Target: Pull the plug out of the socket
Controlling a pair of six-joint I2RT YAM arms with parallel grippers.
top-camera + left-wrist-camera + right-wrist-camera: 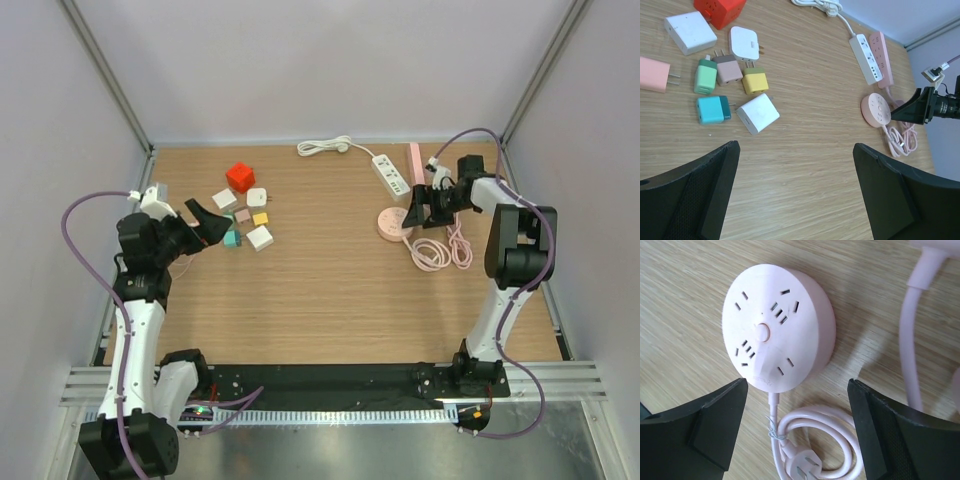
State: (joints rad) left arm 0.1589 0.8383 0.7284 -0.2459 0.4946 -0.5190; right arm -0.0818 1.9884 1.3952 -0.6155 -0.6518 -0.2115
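Right end effector (796,387) is held spread just over the round pink socket (775,335) on the table (680,285), probably to straddle it, though no plug is seen in it.

Right gripper (414,207) at 2 o'clock of round pink socket (391,226) — white power strip (389,174) at 12, coiled pink cable (438,250) at 4. Left gripper (208,222) beside adapters (259,238) — red cube (240,177) at their 12.

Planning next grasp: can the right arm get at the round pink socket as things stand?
Probably yes. The right end effector hangs open just above the round pink socket, nothing on the socket's face; its coiled cable lies beside it, not across it.
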